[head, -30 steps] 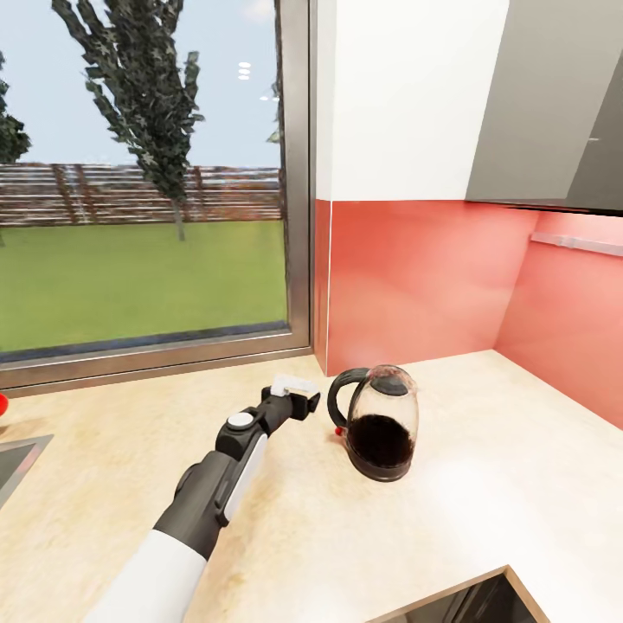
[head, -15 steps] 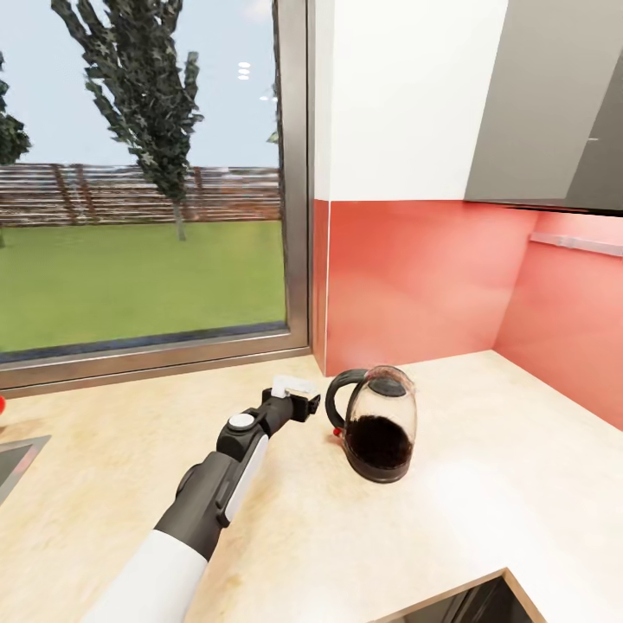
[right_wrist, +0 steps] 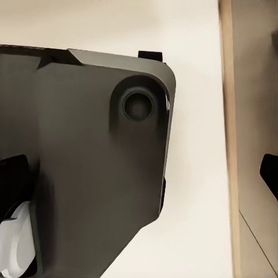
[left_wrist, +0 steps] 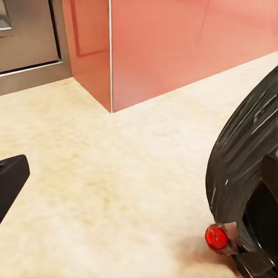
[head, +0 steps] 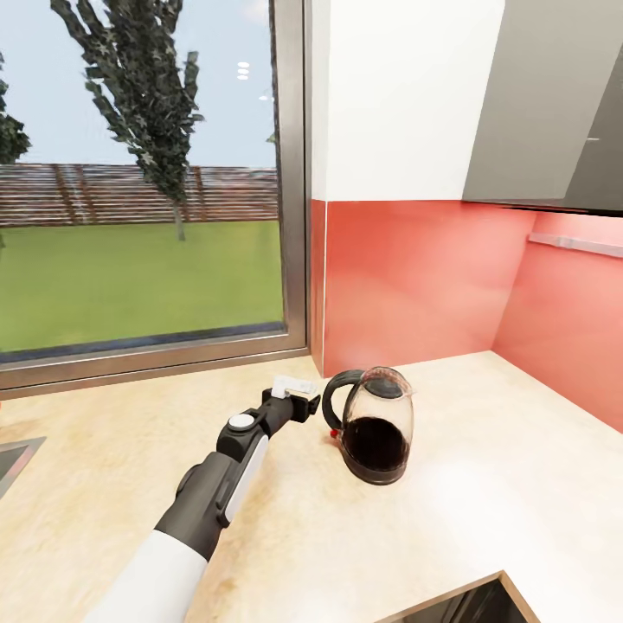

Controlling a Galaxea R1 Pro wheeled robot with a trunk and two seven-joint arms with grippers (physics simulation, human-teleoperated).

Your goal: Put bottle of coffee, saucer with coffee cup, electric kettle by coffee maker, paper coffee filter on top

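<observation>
The electric kettle [head: 376, 424], clear glass with a dark inside, black base and black loop handle, stands on the beige countertop [head: 484, 510] near the red corner wall. My left gripper [head: 303, 402] reaches along the counter and stops just short of the handle. In the left wrist view its fingers are wide apart with nothing between them, and the kettle's handle [left_wrist: 243, 150] and red button [left_wrist: 217, 236] sit close to one finger. My right gripper [right_wrist: 139, 174] is open, over a dark part of the robot's own body.
A red backsplash [head: 415, 277] runs behind the kettle and turns along the right side. Behind the arm is a large window [head: 147, 216] with a metal frame. A grey sink corner [head: 13, 450] lies at the far left. Grey wall cabinets [head: 545, 95] hang overhead.
The view has shifted a little, so everything sits slightly further left. The gap between my left gripper and the kettle's handle has narrowed. The kettle stands as before.
</observation>
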